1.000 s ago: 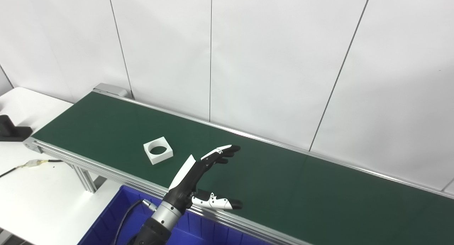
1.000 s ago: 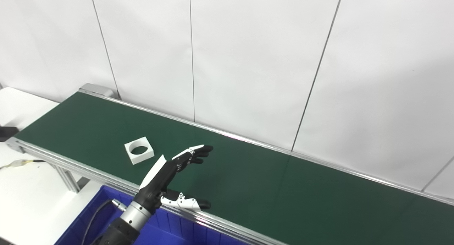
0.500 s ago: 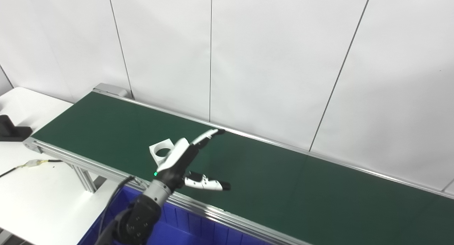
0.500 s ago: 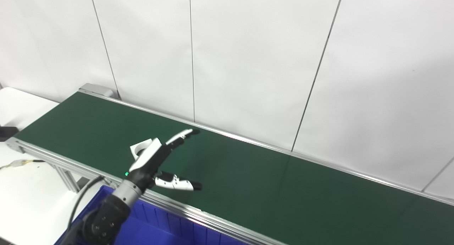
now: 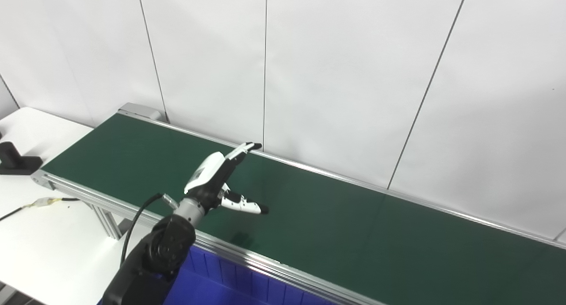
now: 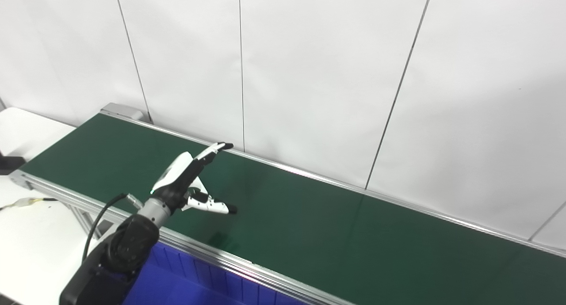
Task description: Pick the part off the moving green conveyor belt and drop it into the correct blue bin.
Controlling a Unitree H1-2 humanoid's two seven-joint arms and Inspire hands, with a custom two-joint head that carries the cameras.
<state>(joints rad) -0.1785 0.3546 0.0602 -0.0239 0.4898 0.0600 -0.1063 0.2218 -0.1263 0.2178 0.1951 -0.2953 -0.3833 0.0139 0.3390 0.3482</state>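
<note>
In the left eye view, the left hand [image 5: 216,181] is stretched out above the green conveyor belt [image 5: 331,225], fingers [image 5: 242,149] and thumb spread well apart and gripping nothing. The white part is hidden behind the hand (no clear sight of it here). A blue bin [image 5: 230,287] sits below the belt's near rail.

In the right eye view, the same hand [image 6: 185,181] covers the part; only a small white sliver [image 6: 197,184] shows beside the palm. The right hand is out of frame.
</note>
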